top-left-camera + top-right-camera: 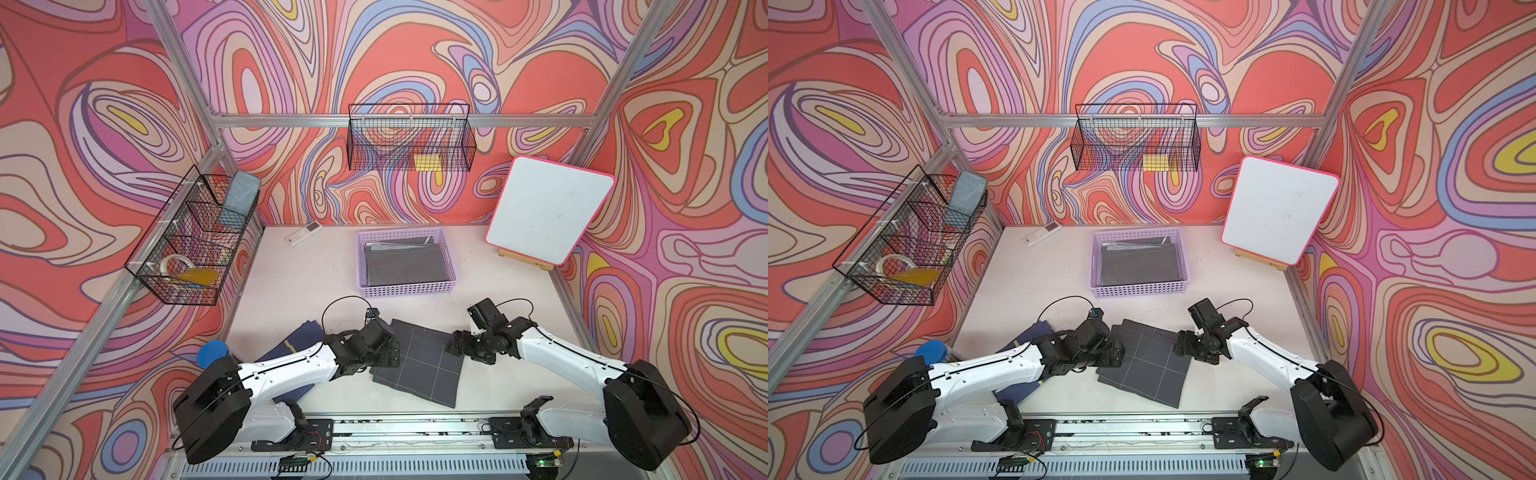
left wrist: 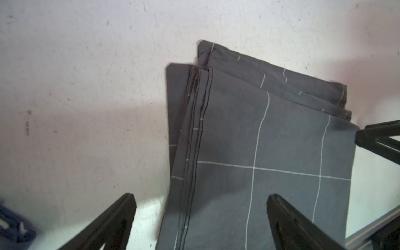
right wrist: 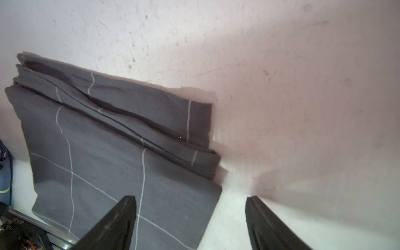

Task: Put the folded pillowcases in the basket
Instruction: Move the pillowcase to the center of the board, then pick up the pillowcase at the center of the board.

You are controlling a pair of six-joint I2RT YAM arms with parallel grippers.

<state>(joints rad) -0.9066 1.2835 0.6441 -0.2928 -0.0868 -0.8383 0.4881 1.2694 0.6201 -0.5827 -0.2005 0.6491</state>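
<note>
Right pincer (image 3: 190, 198) — wide, astride pillowcase (image 3: 104, 140) edge

bright even light, soft shadows, blurry wrist views.

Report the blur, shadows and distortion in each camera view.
Both top views: sharp, evenly lit, frame bars splayed by the wide lens. Left wrist view: pillowcase crisp, left gripper soft, a broad shadow on the table. Right wrist view: right gripper blurred, a pinkish shadow on the table beside the pillowcase.
</note>
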